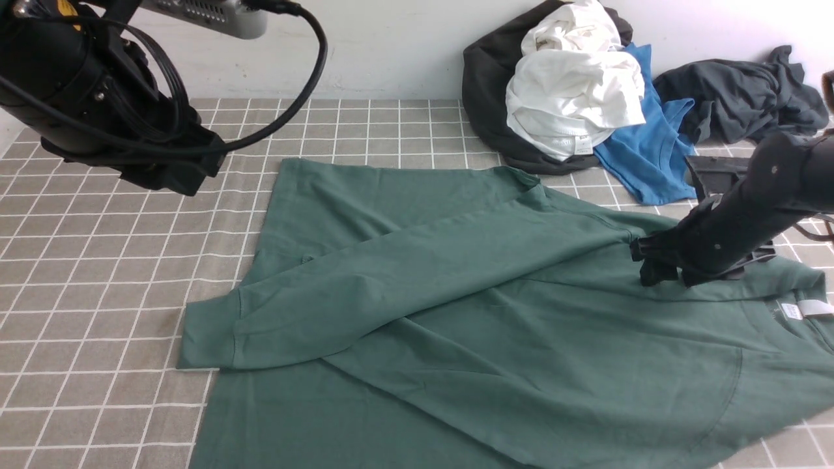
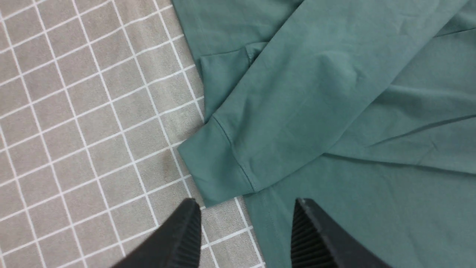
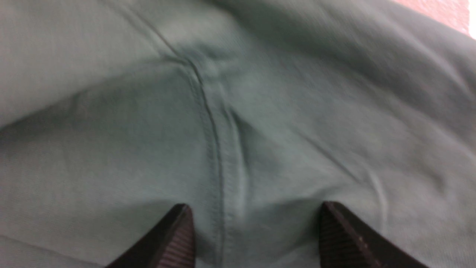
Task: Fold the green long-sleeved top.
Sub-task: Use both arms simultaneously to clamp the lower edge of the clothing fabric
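Observation:
The green long-sleeved top lies spread over the checked table, its collar and white neck label at the right. One sleeve is folded across the body toward the left, and its cuff reaches just past the hem edge. My right gripper is low on the top near the shoulder; it stands open astride a seam, gripping nothing. My left gripper hangs open above the cuff and table, empty. In the front view the left arm is raised at the far left.
A clothes pile sits at the back right against the wall: a white garment on a dark one, a bright blue garment and a charcoal-grey garment. The grey checked tablecloth shows bare on the left.

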